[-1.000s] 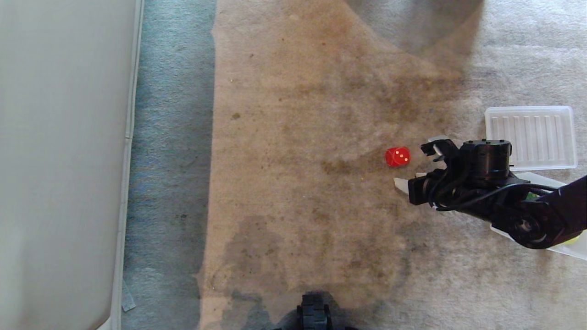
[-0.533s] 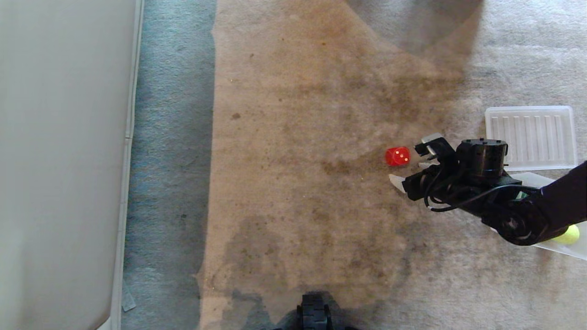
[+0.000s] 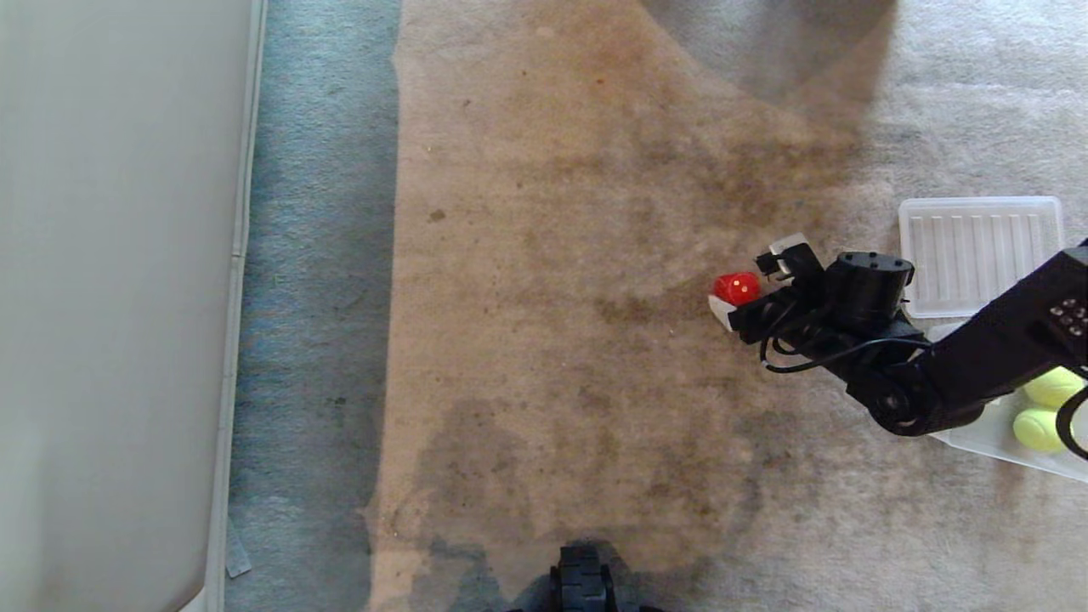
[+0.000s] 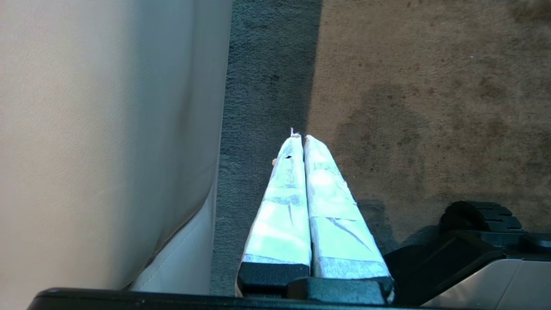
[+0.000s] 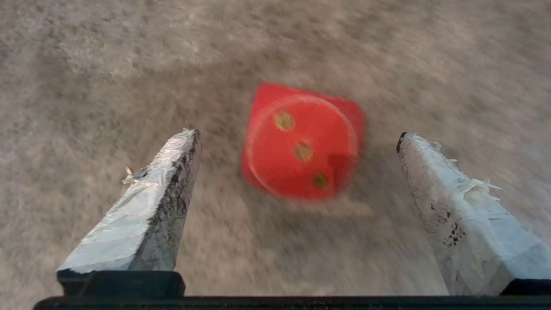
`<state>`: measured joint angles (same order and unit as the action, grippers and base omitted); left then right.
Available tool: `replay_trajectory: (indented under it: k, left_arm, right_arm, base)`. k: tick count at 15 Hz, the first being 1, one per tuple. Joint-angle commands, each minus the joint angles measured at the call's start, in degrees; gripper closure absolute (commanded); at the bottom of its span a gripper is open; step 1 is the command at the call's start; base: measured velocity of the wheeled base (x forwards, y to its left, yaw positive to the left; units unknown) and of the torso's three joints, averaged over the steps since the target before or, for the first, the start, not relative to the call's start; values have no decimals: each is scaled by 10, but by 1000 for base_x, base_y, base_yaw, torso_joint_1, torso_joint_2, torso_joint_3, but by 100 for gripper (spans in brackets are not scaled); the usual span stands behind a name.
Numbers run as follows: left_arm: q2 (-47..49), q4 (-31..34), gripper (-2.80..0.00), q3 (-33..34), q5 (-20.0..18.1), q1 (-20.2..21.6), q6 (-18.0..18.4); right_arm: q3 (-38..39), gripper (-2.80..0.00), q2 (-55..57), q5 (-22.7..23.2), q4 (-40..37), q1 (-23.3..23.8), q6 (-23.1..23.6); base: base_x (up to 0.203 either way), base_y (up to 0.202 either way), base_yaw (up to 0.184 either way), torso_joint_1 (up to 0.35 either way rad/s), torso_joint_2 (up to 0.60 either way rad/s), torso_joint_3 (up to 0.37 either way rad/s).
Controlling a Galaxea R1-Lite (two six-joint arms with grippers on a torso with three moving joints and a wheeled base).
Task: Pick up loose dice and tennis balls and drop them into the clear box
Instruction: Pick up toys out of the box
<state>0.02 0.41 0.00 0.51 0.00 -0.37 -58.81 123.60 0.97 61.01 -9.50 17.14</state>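
Observation:
A red die [image 3: 736, 288] with three pips up lies on the carpet. My right gripper [image 3: 755, 283] is open, one taped finger on each side of it. In the right wrist view the die [image 5: 303, 144] sits partly between the fingertips of the right gripper [image 5: 298, 137], with a gap on both sides. Two tennis balls [image 3: 1054, 384] [image 3: 1037, 427] lie in the clear box [image 3: 977, 429] at the right edge, partly behind my right arm. The left gripper [image 4: 299, 137] is shut and empty, parked high over the carpet by the pale furniture.
The flat ribbed lid [image 3: 984, 251] lies on the carpet beyond the box. A pale upholstered piece of furniture [image 3: 119, 297] fills the left side. My base [image 3: 582, 582] shows at the lower edge. Stained carpet stretches between them.
The right gripper has moved left to the red die and opened wider, so its fingers now flank it. The arm's shift uncovered both tennis balls in the box. The die has not moved.

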Motion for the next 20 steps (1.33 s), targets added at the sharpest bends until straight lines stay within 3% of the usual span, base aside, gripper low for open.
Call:
replay_trajectory:
  k: [1,6,7,15,20]
  left_arm:
    - [0,-1,0,1,0,0,-1]
    - [0,-1,0,1,0,0,-1]
    - [0,-1,0,0,0,0,0]
    - [0,-1,0,1,0,0,0]
    - [0,0,0,0,0,0,0]
  right_arm:
    - [-20,-280,42,1,30,1,3]
    - [-32,-280,58,0,49,2,-9]
    - [-31,0,62,1,53,3,-9]
    - [-28,0,57,-1,69,4,-6]
    - [88,0,-90,-1,5,4,-10]
  base:
    - [0,0,0,0,0,0]
    - [0,0,0,0,0,0]
    - [0,0,0,0,0,0]
    - [0,0,0,0,0,0]
    - [0,0,0,0,0,0]
